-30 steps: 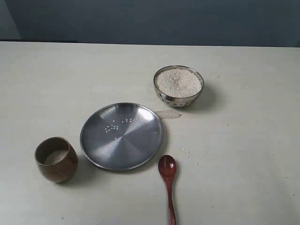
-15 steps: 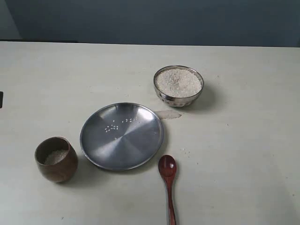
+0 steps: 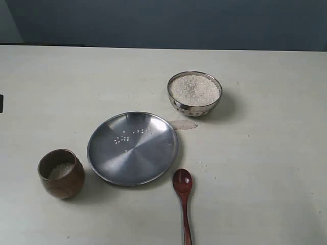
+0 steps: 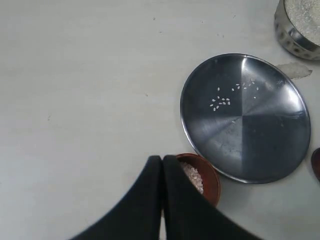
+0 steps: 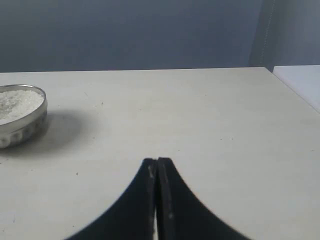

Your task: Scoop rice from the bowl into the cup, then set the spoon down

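Observation:
The steel bowl point(image 3: 194, 104) heaped with white rice point(image 3: 194, 89) stands at the back right of centre. The brown wooden cup point(image 3: 61, 176), with a little rice in it, is at the front left. Lying flat near the front edge is the dark wooden spoon point(image 3: 183, 196), head toward the plate, touched by nothing. My left gripper point(image 4: 162, 159) is shut and empty, hovering off to the left of the cup point(image 4: 207, 177), which its fingers partly hide. My right gripper point(image 5: 157, 161) is shut and empty over bare table, well off to one side of the bowl point(image 5: 20, 125). Neither gripper shows in the exterior view.
A wide flat steel plate point(image 3: 133, 158) with several stray grains lies between cup and bowl. A pale smear point(image 3: 184, 124) sits by the plate's far rim. A dark sliver point(image 3: 1, 103) pokes in at the left edge. The table's side edge point(image 5: 295, 90) shows in the right wrist view.
A dark sliver has come in at the left edge of the exterior view and shifted slightly upward. Bowl, cup, plate and spoon have not moved.

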### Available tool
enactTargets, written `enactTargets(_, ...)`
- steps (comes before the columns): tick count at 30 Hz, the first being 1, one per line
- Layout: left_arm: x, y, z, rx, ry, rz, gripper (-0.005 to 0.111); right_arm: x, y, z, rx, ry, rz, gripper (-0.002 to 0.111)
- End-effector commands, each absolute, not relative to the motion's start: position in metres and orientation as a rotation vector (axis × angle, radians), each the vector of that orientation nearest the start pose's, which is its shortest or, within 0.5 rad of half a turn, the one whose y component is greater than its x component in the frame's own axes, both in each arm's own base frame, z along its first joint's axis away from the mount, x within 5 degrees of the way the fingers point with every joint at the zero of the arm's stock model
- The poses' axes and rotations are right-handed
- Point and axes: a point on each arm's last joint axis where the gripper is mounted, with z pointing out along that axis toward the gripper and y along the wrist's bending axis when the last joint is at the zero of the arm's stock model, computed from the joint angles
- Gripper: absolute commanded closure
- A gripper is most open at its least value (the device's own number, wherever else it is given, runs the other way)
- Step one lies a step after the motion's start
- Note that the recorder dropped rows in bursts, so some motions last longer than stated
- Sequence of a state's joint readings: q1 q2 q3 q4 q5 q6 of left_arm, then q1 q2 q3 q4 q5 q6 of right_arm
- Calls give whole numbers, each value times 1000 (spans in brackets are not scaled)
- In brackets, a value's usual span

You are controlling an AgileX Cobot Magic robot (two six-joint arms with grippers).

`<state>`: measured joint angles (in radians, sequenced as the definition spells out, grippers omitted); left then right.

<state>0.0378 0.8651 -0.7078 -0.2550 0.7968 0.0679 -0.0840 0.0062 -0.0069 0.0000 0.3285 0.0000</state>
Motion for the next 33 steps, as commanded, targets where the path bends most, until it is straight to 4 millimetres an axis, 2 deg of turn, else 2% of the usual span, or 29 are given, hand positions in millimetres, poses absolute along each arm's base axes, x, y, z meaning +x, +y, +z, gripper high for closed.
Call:
enactTargets(1, 159, -10, 302, -102, 2401, -255, 106, 54, -4, 186, 69, 1779, -56, 109)
enactTargets(4, 159, -10, 302, -102, 2401, -255, 106, 56, -4, 196, 77, 1677, -44, 109)
enactTargets(13, 159, -10, 302, -102, 2401, -255, 106, 50, -7, 238, 134, 1196, 4, 109)
enactTargets(19, 159, -10, 302, -102, 2401, -255, 106, 45, -7, 249, 132, 1062, -5, 109)
enactTargets(23, 159, -10, 302, -102, 2401, -255, 106, 37, -7, 260, 114, 912, -25, 109)
enactTargets(27, 158, -10, 302, -100, 2401, -250, 106, 42, -2, 261, 26, 1030, -75, 109)
enactTargets(30, 158, -10, 302, -100, 2401, -250, 106, 39, 0, 278, -8, 1089, -92, 109)
enactTargets(33, 158, -10, 302, -100, 2401, -250, 106, 29, 0, 305, -39, 1123, -160, 109)
